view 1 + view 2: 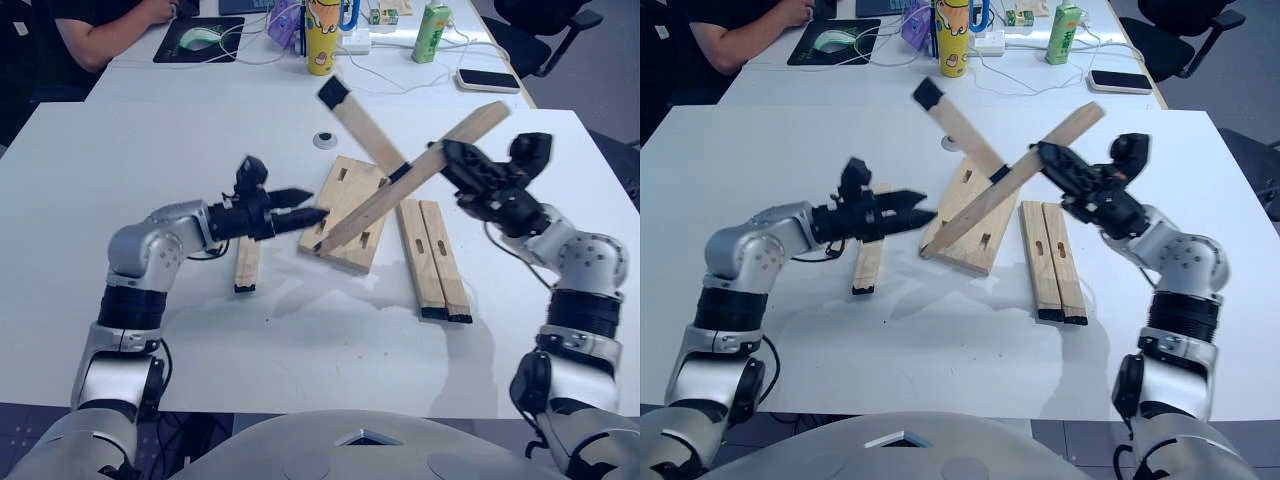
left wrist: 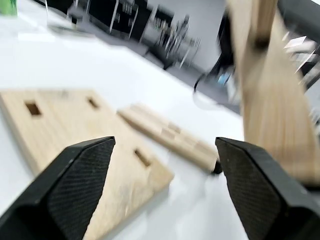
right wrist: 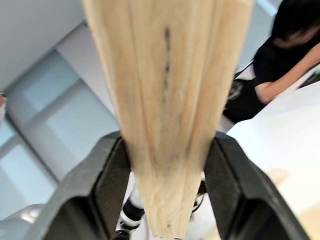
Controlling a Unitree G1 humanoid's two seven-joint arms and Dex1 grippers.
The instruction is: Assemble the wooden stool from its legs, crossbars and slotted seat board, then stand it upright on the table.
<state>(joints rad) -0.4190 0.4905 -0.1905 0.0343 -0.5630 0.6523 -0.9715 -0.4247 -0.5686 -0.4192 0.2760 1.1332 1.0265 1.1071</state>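
On the white worktop (image 1: 130, 170), whose broadest stretches lie at the left and along the near edge, a short bar (image 1: 246, 266) lies flat under the left arm. The left pincer (image 1: 306, 205) hovers low with its fingers (image 2: 80, 190) spread wide and holding nothing, at the left edge of the seat board (image 1: 345, 185), which lies flat at the centre. Two pieces (image 1: 370, 208) joined in a T are tilted up over the board; the low tip of one is just beside the left pincer. A small round disc (image 1: 323, 140) sits far of the board. Two more bars (image 1: 433, 262) lie side by side just right of it. The right pincer (image 1: 458, 168) is clamped on the upper part of the T, well inside the right edge.
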